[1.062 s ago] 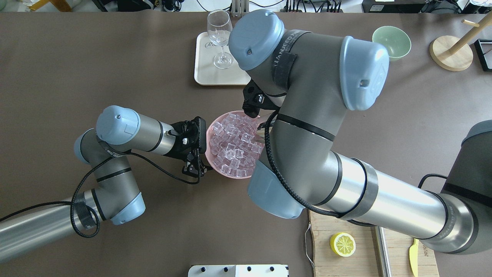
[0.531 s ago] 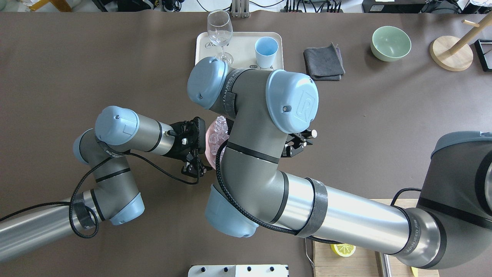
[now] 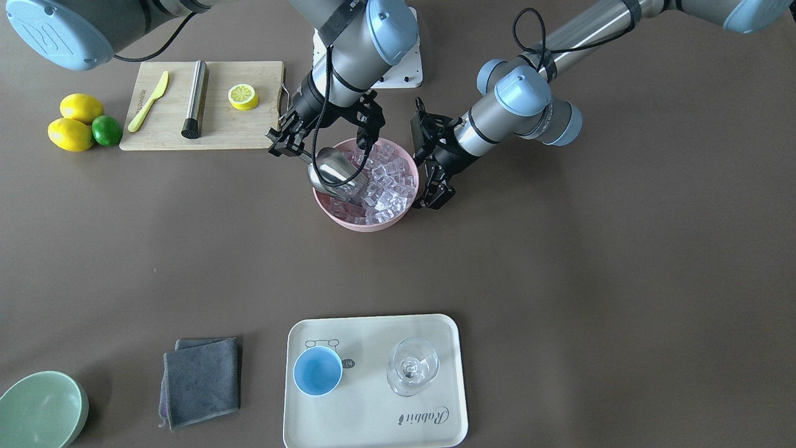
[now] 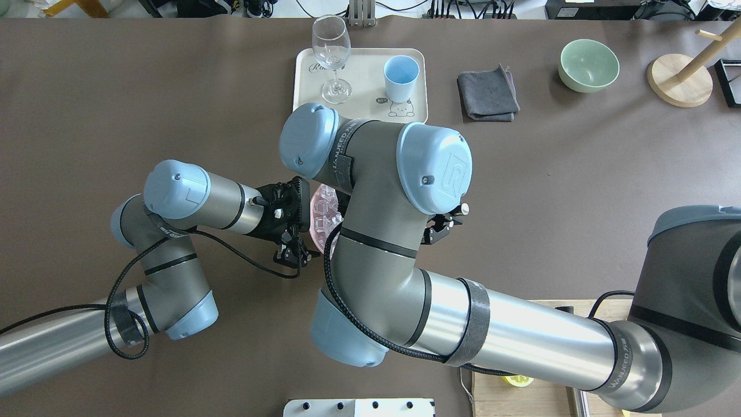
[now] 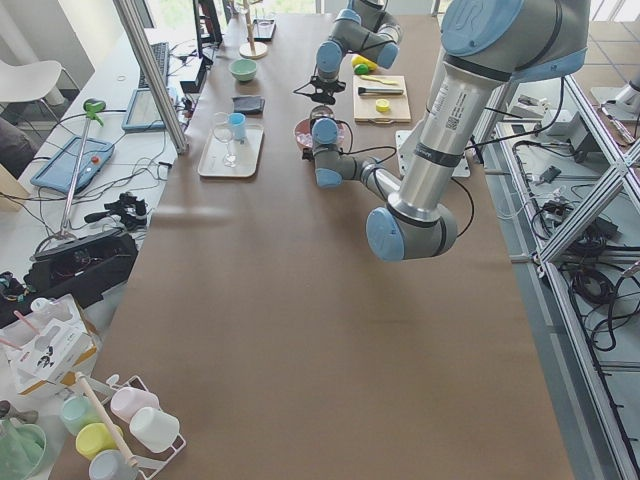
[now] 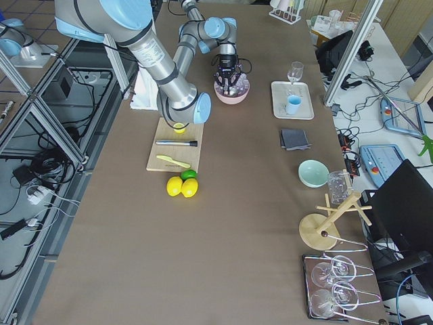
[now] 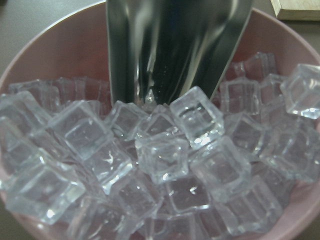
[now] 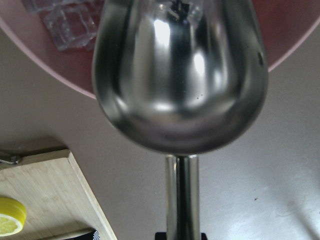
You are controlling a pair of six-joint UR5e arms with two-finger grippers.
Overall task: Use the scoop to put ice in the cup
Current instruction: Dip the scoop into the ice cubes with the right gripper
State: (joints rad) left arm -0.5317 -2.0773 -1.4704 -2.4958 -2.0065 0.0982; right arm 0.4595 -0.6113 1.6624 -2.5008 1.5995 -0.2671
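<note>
The ice (image 3: 388,183) fills a pink bowl (image 3: 367,224) at mid-table and shows close up in the left wrist view (image 7: 165,155). My right gripper (image 3: 287,144) is shut on the handle of the silver scoop (image 3: 336,173). The scoop's trough lies tilted in the bowl with its mouth against the cubes, and it looks empty. My left gripper (image 3: 429,198) sits at the bowl's rim and is open. The light blue cup (image 3: 317,371) stands empty on the tray, far from both grippers. In the overhead view my right arm hides most of the bowl (image 4: 317,211).
The cream tray (image 3: 373,410) also carries a wine glass (image 3: 412,366). A grey cloth (image 3: 200,381) and a green bowl (image 3: 40,407) lie beside it. A cutting board (image 3: 249,127) with a lemon half, steel cylinder and knife is behind the pink bowl.
My right arm has swung left over the pink bowl, uncovering the cup and cloth and hiding most of the ice from overhead. My left arm has stayed still at the rim.
</note>
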